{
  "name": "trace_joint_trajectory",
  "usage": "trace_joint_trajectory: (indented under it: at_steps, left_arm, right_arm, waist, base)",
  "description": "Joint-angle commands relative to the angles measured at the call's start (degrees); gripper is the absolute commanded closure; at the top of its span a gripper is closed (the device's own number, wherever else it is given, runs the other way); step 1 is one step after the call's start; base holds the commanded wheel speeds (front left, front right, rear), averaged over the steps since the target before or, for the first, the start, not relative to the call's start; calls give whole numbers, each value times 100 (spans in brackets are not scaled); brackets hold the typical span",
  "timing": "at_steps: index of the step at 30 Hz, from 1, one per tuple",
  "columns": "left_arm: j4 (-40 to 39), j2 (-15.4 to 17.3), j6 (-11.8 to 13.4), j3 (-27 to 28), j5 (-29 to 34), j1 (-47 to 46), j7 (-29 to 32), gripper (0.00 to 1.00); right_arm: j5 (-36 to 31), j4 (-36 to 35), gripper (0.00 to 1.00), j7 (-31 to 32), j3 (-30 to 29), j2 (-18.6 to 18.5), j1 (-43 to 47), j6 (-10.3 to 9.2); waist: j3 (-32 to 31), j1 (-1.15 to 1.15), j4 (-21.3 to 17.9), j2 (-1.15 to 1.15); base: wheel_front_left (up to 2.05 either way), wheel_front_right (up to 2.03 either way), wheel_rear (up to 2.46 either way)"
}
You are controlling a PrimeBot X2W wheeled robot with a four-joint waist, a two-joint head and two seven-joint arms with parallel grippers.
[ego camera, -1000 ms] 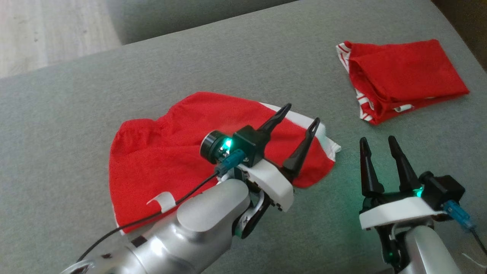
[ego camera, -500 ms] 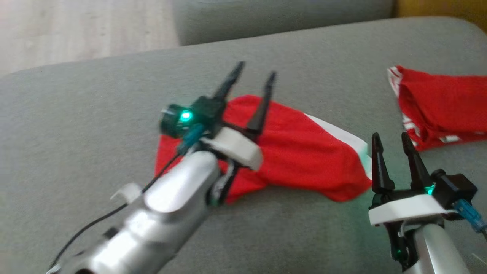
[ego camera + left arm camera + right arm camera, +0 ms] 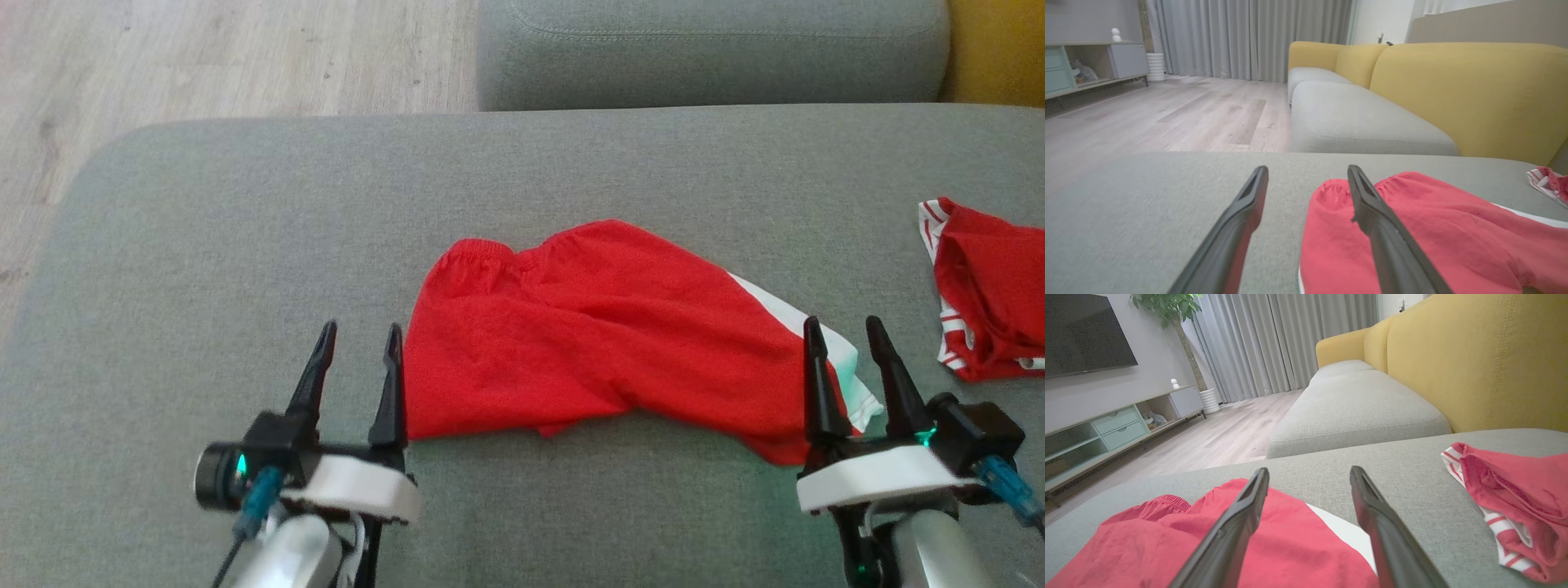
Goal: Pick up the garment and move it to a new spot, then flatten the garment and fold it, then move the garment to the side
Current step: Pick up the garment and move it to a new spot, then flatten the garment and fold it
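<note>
Red garment (image 3: 596, 335) lies rumpled, white edge showing

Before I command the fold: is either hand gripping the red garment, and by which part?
Nothing is held. The left hand is open beside the red garment, at its left edge; the right hand is open at its white-trimmed end.

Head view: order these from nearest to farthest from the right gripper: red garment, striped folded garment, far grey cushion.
1. Red garment, just left of the right gripper.
2. Striped folded garment, to its right.
3. Far grey cushion, beyond, at top.
</note>
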Motion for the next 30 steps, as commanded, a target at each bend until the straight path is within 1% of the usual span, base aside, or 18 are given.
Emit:
trace_joint_trajectory:
  at_steps: [1,6,7,11,14,18,20,24,25,26,30]
  left_arm:
    - [-257,-64,-20,384,143,-43,-54,0]
    - [-284,-368,-292,625,537,93,-54,0]
    - [-284,-368,-292,625,537,93,-54,0]
    - [-249,-547,-497,802,770,-2,-54,0]
    - [-192,-652,-641,923,891,-82,-54,0]
    - [-58,-791,-817,1005,1017,-171,-54,0]
    - [5,-851,-895,1029,1063,-209,-54,0]
    - [110,-936,-1005,1090,1140,-277,-54,0]
    - [127,-950,-1025,1107,1154,-287,-54,0]
    - [157,-972,-1057,1140,1178,-296,-54,0]
    - [189,-995,-1103,1210,1223,-278,-54,0]
  right_arm:
    - [-26,-147,0,-62,140,-28,-85,-4]
    - [-126,-125,0,-62,131,-28,-164,-4]
    - [-126,-125,0,-62,131,-28,-164,-4]
    - [-358,-60,0,-62,135,-28,-549,-4]
    - [-561,314,0,121,135,-68,-1025,-4]
    - [-533,1071,0,759,-28,-300,-1784,-4]
    - [-373,1484,0,1139,-45,-418,-2110,-4]
    - [-43,2180,0,1738,245,-752,-2528,-4]
    - [55,2306,0,1852,375,-827,-2583,-4]
    - [305,2473,0,1994,652,-952,-2649,-4]
    - [889,2554,0,2074,1206,-1148,-2659,-4]
  waist:
    - [2,1,12,0]
    - [104,1,86,0]
    - [104,1,86,0]
    - [321,1,137,0]
    - [526,1,198,0]
    - [767,1,333,0]
    - [862,1,409,0]
    - [972,1,559,0]
    - [983,1,589,0]
    - [988,1,637,0]
    - [961,1,679,0]
  base:
    - [0,0,0]
    - [0,0,0]
    - [0,0,0]
    - [0,0,0]
    - [0,0,0]
    - [0,0,0]
    - [0,0,0]
    - [0,0,0]
    - [0,0,0]
    - [0,0,0]
    - [0,0,0]
